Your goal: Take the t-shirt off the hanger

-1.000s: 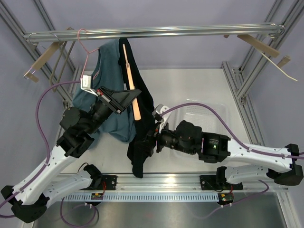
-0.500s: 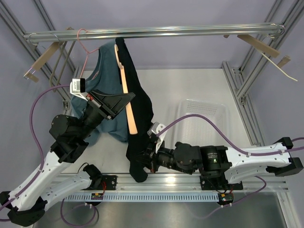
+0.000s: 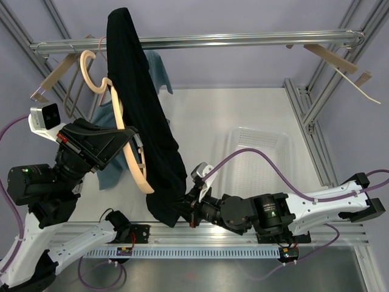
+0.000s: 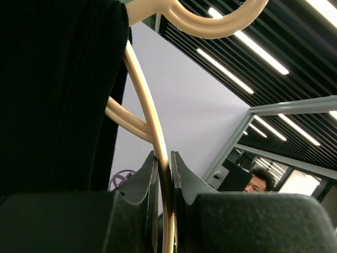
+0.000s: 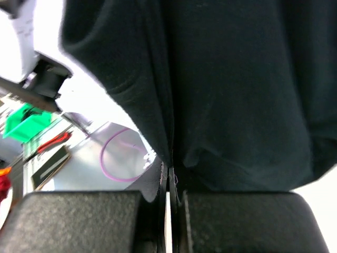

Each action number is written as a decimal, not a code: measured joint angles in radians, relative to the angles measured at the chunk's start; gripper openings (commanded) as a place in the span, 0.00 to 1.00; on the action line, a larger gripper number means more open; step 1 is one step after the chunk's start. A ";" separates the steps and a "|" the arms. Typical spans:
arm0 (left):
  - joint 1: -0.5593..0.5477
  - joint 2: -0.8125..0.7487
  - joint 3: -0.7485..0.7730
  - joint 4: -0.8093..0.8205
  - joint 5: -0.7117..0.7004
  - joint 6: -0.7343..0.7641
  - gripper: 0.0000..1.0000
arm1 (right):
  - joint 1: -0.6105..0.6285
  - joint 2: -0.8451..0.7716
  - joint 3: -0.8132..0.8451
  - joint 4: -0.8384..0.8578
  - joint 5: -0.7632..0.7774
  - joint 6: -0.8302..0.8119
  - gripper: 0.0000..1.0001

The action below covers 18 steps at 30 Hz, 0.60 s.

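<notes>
The black t-shirt (image 3: 146, 134) drapes long over a cream wooden hanger (image 3: 135, 173), stretched from high at the back down to the near edge. My left gripper (image 3: 132, 145) is shut on the hanger's arm; in the left wrist view the hanger (image 4: 151, 113) runs between the jaws of the gripper (image 4: 164, 158), with the t-shirt (image 4: 52, 95) at left. My right gripper (image 3: 186, 210) is shut on the t-shirt's lower hem. In the right wrist view the dark t-shirt (image 5: 237, 79) fills the upper middle and right, pinched at the gripper (image 5: 169, 171).
A white basket (image 3: 258, 161) sits on the table at right. A teal garment (image 3: 110, 173) hangs behind the left arm on a pink hanger. The metal rail (image 3: 243, 41) crosses the back, with bare wooden hangers at its right end (image 3: 331, 58) and left end (image 3: 55, 73).
The left arm has lifted the hanger up and leftward, toward the camera. The right gripper has shut on the t-shirt's hem and drawn it toward the near edge, stretching the shirt.
</notes>
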State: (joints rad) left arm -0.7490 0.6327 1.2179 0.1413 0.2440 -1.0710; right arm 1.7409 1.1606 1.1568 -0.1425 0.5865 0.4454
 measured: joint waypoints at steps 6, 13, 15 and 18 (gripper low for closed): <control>0.001 0.021 0.045 -0.067 0.101 -0.051 0.00 | -0.033 -0.035 -0.008 -0.046 0.082 -0.077 0.00; 0.003 0.008 0.053 -0.164 0.260 -0.074 0.00 | -0.253 -0.134 -0.015 -0.068 0.086 -0.253 0.00; 0.004 -0.014 0.056 -0.198 0.302 -0.074 0.00 | -0.303 -0.152 -0.011 -0.056 0.084 -0.304 0.00; 0.004 -0.047 0.050 -0.216 0.361 -0.074 0.00 | -0.356 -0.159 0.002 -0.019 0.078 -0.370 0.00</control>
State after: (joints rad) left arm -0.7448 0.5861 1.2678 -0.0742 0.6048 -1.1450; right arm 1.3849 1.0012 1.1584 -0.1616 0.6643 0.0757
